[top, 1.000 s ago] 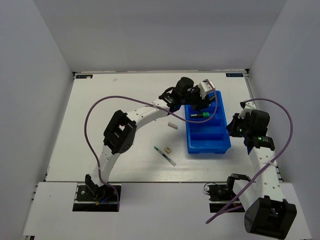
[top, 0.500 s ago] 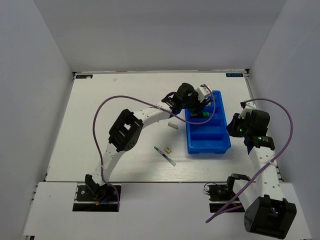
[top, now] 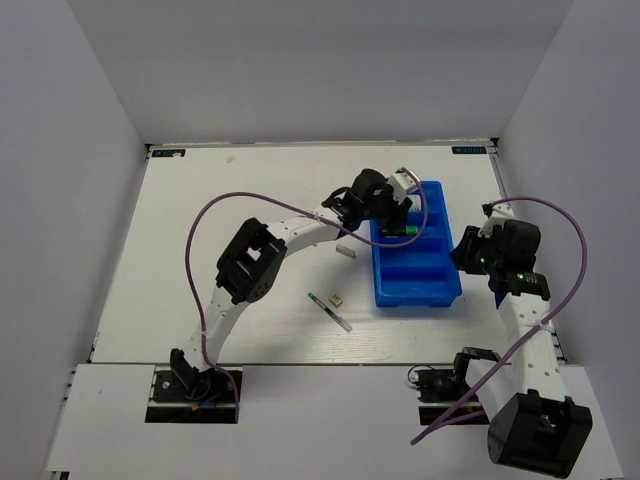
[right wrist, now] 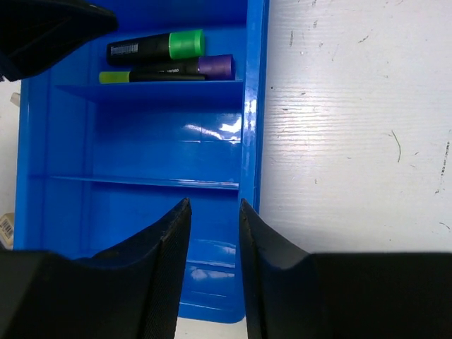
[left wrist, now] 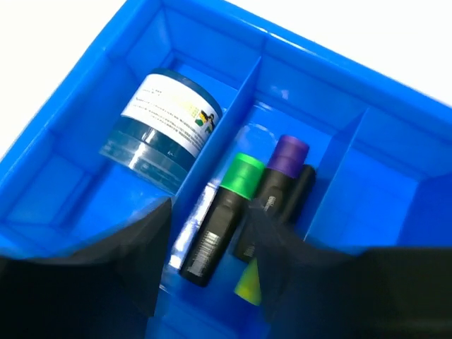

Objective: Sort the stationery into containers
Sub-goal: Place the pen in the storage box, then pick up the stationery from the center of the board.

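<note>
White table (top: 250, 200), white walls. You have on it:

- Blue tray (top: 416, 287): long axis runs away from the arm bases; ridges split it crosswise.
- Green-capped marker (left wrist: 224, 215): second compartment from the tray's far end, lying across the tray, cap toward the tray's right wall.
- Purple-capped marker (left wrist: 274, 191): against its near side, parallel, cap the same way.
- Yellow-tipped marker (right wrist: 113, 76): nearest in that compartment, parallel, yellow end toward the tray's left wall.
- Labelled round canister (left wrist: 161, 131): far-end compartment.
- Thin pen (top: 330, 312): on the table left of the tray's near end, lying diagonally.
- Tan eraser (top: 337, 299): just beside the pen, on its tray side.
- Whitish eraser (top: 345, 251): left of the tray's middle.
- Left gripper (left wrist: 210, 226): above the marker compartment, fingers parted, holding nothing.
- Right gripper (right wrist: 213, 205): over the tray's near end by its right wall, fingers a narrow gap apart, nothing between them.
</note>
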`<state>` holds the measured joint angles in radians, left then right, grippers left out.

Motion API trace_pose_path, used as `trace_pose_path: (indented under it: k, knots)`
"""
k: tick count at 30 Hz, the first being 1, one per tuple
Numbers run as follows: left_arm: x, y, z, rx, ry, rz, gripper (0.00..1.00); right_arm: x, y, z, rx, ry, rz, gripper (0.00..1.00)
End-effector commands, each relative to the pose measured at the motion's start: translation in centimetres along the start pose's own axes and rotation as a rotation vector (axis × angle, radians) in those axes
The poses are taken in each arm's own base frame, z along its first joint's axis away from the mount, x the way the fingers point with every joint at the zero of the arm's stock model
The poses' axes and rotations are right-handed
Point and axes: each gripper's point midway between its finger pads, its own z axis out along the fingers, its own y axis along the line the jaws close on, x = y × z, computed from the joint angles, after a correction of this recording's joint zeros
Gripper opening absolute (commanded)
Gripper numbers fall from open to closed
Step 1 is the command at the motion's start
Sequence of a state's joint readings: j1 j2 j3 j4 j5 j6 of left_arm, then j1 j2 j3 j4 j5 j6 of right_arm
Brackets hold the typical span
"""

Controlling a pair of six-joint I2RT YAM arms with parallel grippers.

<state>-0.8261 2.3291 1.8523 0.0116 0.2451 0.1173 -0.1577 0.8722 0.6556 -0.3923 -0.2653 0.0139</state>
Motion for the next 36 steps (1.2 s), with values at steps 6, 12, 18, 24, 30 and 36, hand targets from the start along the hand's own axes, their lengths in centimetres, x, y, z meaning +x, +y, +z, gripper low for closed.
trace_pose_path:
  k: [6, 12, 18, 24, 30, 36]
  knots:
    - [-9.5, 1.2, -10.8, -0.131, -0.16, -0.163, 0.05, -0.4, 2.2, -0.5, -0.147, -0.038, -0.099, 0.0]
    - [-2.1, 6.5, -26.5, -0.564, 0.099, -0.569, 0.59, 1.1, 11.1, -2.4, -0.714, 0.093, -0.28, 0.32]
    - [10.8, 5.6, -36.7, -0.732, 0.344, -0.872, 0.73, -2.5, 16.4, -1.3, -0.826, 0.227, -0.514, 0.39]
    - [15.9, 6.0, -38.1, -0.754, 0.431, -0.951, 0.75, -1.9, 22.3, 4.4, -0.739, 0.438, -0.66, 0.49]
    - [17.5, 5.7, -37.1, -0.719, 0.515, -0.956, 0.74, 1.8, 23.4, 9.8, -0.597, 0.6, -0.685, 0.59]
    - [17.7, 5.7, -37.4, -0.711, 0.502, -0.919, 0.74, 3.5, 22.4, 13.3, -0.456, 0.616, -0.768, 0.6]
